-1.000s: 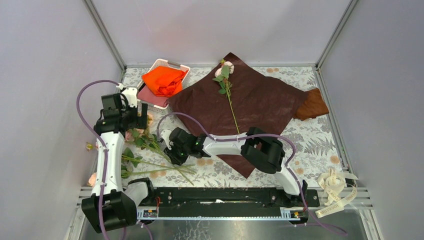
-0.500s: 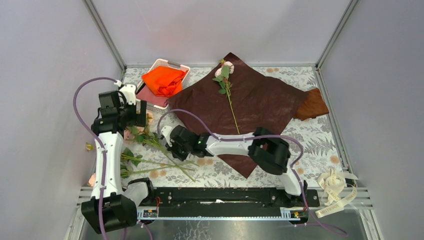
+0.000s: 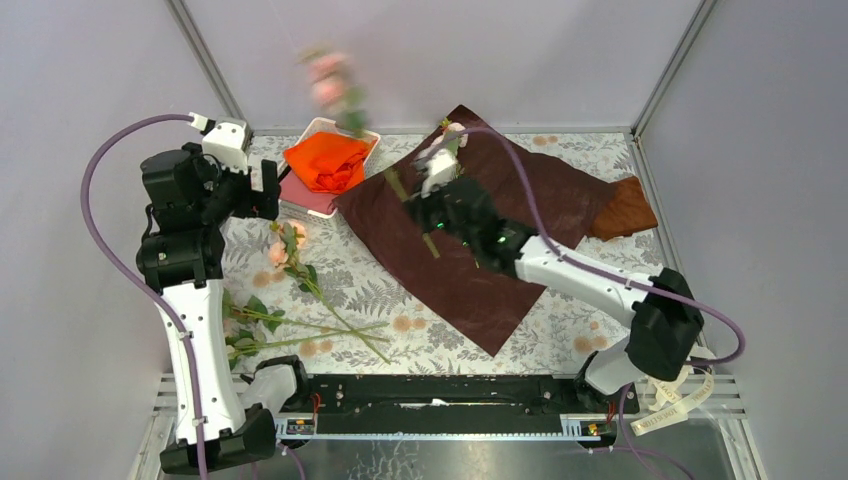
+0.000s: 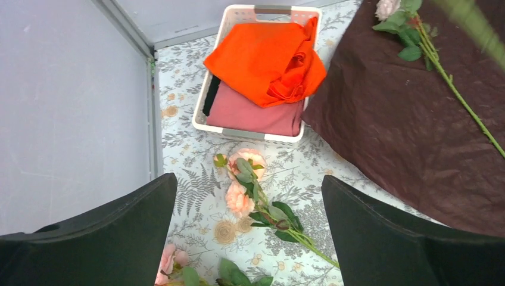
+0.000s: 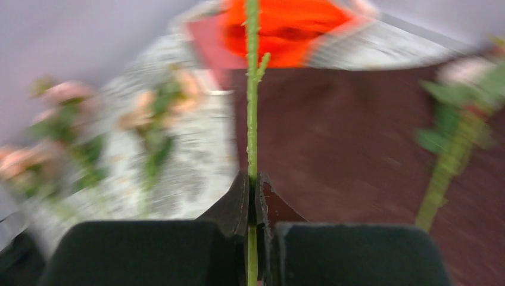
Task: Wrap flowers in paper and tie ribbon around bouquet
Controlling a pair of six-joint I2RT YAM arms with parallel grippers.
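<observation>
Floral table (image 3: pixel 600 290), right end effector (image 5: pixel 253 182) pinching rose stem (image 5: pixel 252 89), left end effector (image 4: pixel 250 202) spread

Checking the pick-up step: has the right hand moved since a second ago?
Yes. The right hand, shut on a rose stem, has swung away from the loose roses, rightward and farther back, and is now over the red paper.

Dark red paper (image 3: pixel 565 190) at centre; pale pink, green-stemmed roses (image 3: pixel 280 252) lower left; orange cloth (image 3: pixel 325 162) upper left; grey fern-printed table cover (image 3: pixel 620 280).
</observation>
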